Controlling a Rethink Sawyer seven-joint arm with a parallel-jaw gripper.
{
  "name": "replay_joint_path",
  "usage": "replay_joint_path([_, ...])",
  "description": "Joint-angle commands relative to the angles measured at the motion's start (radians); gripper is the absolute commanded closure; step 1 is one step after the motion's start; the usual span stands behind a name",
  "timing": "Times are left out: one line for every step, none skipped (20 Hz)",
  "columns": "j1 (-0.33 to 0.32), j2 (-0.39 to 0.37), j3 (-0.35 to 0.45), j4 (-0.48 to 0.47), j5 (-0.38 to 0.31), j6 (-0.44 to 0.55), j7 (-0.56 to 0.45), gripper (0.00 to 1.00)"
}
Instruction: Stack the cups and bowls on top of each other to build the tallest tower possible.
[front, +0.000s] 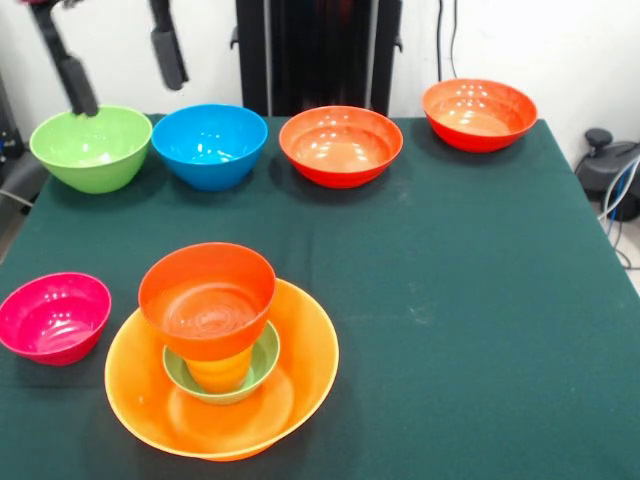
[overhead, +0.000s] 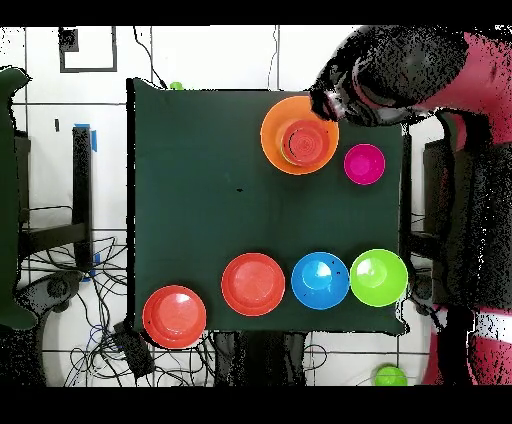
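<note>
The tower stands at the table's near left in the front view. It is built from the largest orange bowl (front: 305, 375), a small green bowl (front: 266, 352) inside it, an orange cup (front: 220, 372) in that, and a small red-orange bowl (front: 207, 295) upright on top. It also shows in the overhead view (overhead: 299, 135). My gripper (front: 122, 62) hangs open and empty at the picture's top left, high above the table. Its black fingers (front: 168, 48) are wide apart. In the overhead view the arm (overhead: 400, 70) ends beside the tower. I see no green cup on the table.
A pink bowl (front: 53, 316) sits left of the tower. Along the far edge stand a green bowl (front: 92, 148), a blue bowl (front: 210, 145) and two red-orange bowls (front: 340, 145) (front: 478, 113). A small green thing (overhead: 176, 86) lies at the table's edge.
</note>
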Motion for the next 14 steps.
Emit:
replay_joint_path([0.029,-0.233,-0.160,0.542,0.017,-0.316,0.368,0.00])
replay_joint_path([0.046,-0.256,-0.184,0.578,0.016,-0.340,0.397,0.00])
replay_joint_path([0.063,-0.277,-0.205,0.614,0.019,-0.366,0.424,0.00])
replay_joint_path([0.083,-0.294,-0.227,0.642,0.022,-0.376,0.452,0.00])
replay_joint_path([0.103,-0.308,-0.246,0.667,0.024,-0.387,0.478,0.00])
replay_joint_path([0.124,-0.318,-0.265,0.686,0.022,-0.402,0.504,0.00])
replay_joint_path([0.148,-0.321,-0.284,0.698,0.017,-0.412,0.534,0.00])
replay_joint_path([0.170,-0.323,-0.302,0.712,0.013,-0.433,0.568,0.00])
replay_joint_path([0.194,-0.318,-0.320,0.718,0.003,-0.456,0.602,0.00])
replay_joint_path([0.213,-0.311,-0.333,0.727,0.001,-0.473,0.632,0.00])
replay_joint_path([0.229,-0.302,-0.345,0.733,0.001,-0.492,0.659,0.00])
replay_joint_path([0.246,-0.292,-0.356,0.740,0.002,-0.511,0.686,0.00])
replay_joint_path([0.259,-0.282,-0.365,0.743,0.006,-0.521,0.710,0.00])
replay_joint_path([0.275,-0.276,-0.375,0.746,0.003,-0.538,0.736,0.00])
